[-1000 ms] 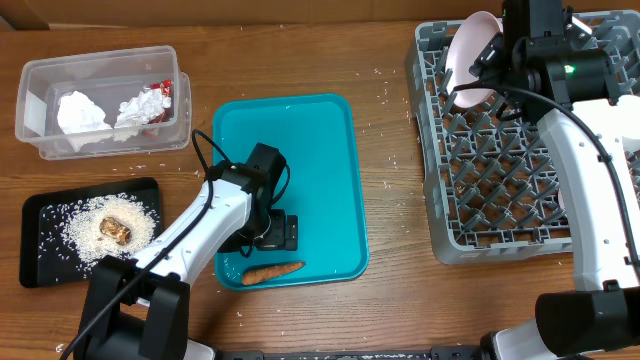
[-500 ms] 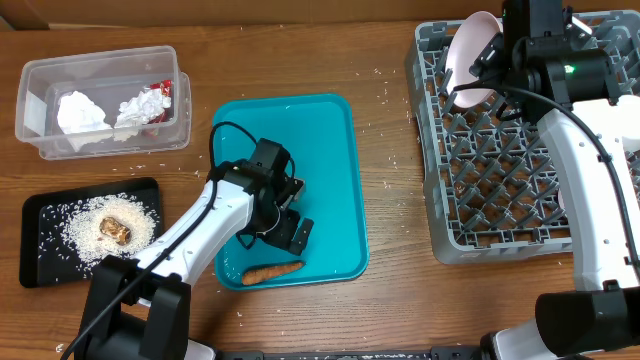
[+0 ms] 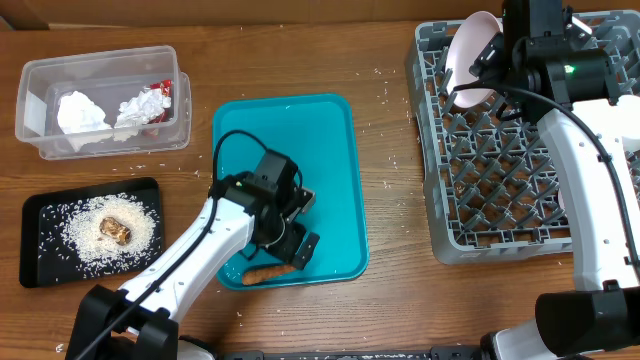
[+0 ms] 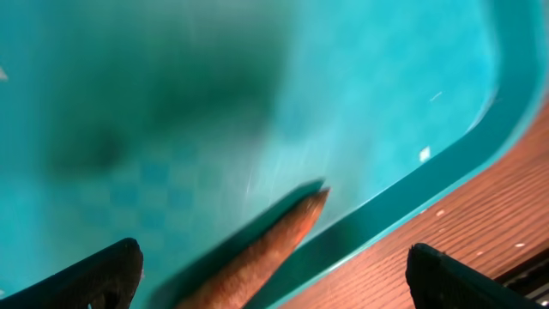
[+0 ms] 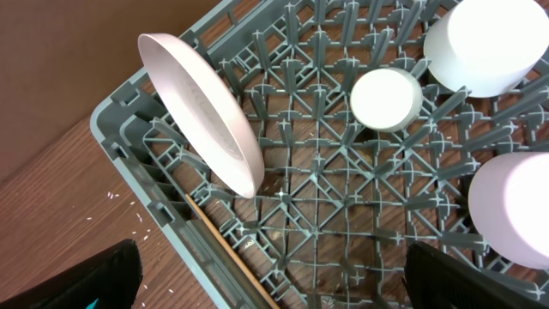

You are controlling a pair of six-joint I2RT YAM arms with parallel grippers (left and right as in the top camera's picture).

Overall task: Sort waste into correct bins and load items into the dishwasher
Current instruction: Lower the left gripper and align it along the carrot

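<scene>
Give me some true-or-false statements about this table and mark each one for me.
1. The carrot lies in the teal tray. True.
2. The left pincer is shut on the carrot. False: it is open, fingers either side of the carrot.
3. The pink plate lies flat in the teal tray. False: it stands on edge in the grey rack.
4. Rice is scattered on the black tray. True.
5. The clear bin is empty. False: it holds crumpled waste.
</scene>
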